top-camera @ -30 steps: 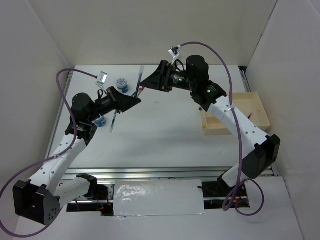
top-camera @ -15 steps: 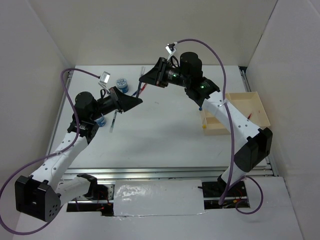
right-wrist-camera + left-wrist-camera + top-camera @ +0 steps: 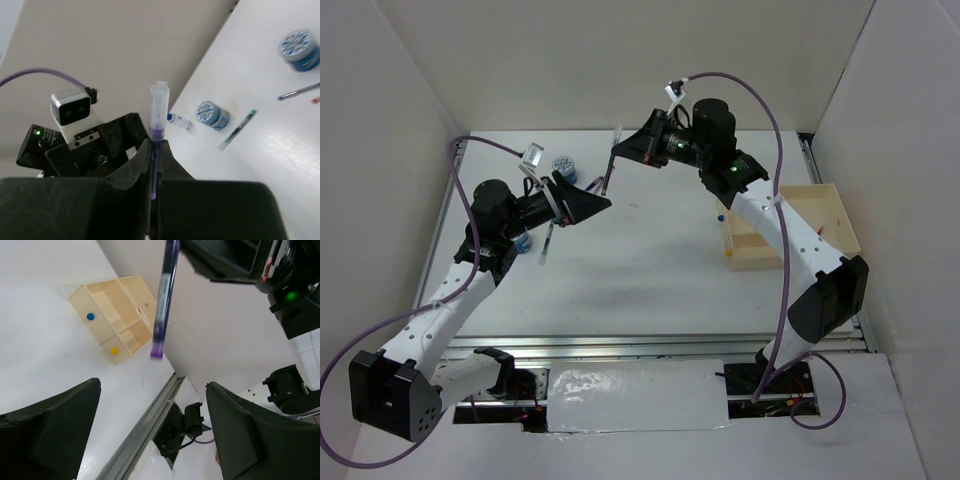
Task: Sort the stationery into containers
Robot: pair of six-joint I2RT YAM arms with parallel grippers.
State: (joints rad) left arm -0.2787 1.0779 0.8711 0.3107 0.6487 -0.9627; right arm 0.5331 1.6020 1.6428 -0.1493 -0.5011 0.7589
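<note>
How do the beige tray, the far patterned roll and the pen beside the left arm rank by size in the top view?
1. Beige tray, clearly largest.
2-3. Pen and patterned roll, unsure: the pen is longer, the roll wider.

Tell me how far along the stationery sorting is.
Early. The tray holds only a few small coloured bits. In hand: the right gripper is clamped on a purple pen, held above the table; the left gripper is open, empty. Left: both blue-and-white rolls and at least two pens lie there.
</note>
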